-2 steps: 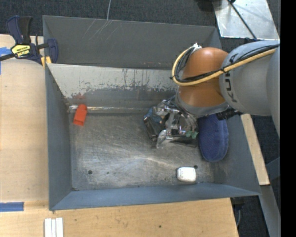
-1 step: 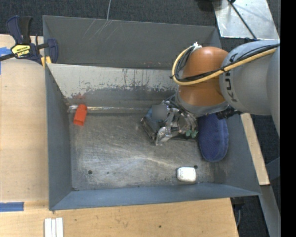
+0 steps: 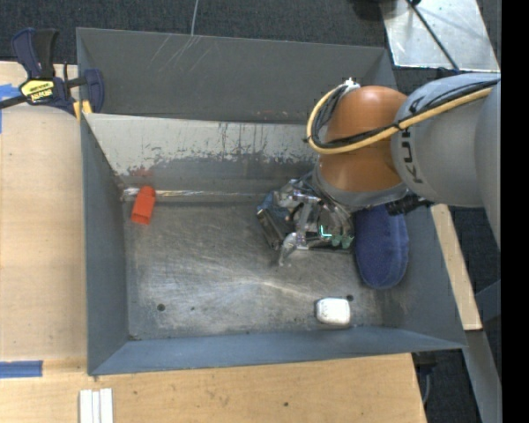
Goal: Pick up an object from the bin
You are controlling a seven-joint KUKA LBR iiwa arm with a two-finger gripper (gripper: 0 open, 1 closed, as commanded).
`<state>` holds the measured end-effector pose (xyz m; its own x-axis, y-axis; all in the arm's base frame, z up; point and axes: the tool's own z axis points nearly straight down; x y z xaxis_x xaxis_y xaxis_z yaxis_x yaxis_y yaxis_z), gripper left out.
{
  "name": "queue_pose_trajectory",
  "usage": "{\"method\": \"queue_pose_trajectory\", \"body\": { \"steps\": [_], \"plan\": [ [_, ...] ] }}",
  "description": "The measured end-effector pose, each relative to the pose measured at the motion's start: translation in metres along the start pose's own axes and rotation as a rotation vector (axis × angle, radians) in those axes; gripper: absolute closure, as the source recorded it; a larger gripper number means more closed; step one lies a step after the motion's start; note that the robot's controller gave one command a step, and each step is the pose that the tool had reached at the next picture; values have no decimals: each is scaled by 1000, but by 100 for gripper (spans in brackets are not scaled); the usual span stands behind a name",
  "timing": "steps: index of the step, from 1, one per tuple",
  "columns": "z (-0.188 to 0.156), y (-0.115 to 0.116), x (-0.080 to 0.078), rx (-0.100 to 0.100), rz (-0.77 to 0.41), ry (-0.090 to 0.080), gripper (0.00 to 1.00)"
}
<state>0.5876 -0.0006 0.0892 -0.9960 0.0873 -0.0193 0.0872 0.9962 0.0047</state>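
The hand point(image 3: 293, 236) hangs low in the bin point(image 3: 106, 263), just left of a dark blue oblong cushion point(image 3: 383, 254). Whether it is clenched or released I cannot tell. A white lump point(image 3: 333, 311) lies near the cushion's front left. An orange block point(image 3: 143, 205) sits well apart to its left.

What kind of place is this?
Probably a robot testing lab: a big arm hangs its gripper in a grey metal bin of loose bits, like an orange block and a small white object.
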Motion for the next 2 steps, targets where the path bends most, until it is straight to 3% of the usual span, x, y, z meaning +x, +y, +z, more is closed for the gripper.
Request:
{"method": "queue_pose_trajectory", "body": {
  "steps": [1,2],
  "plan": [
    [-3,0,-2,-1,1,-6,100],
    [-132,-28,-11,5,-36,16,100]
  ]
}}
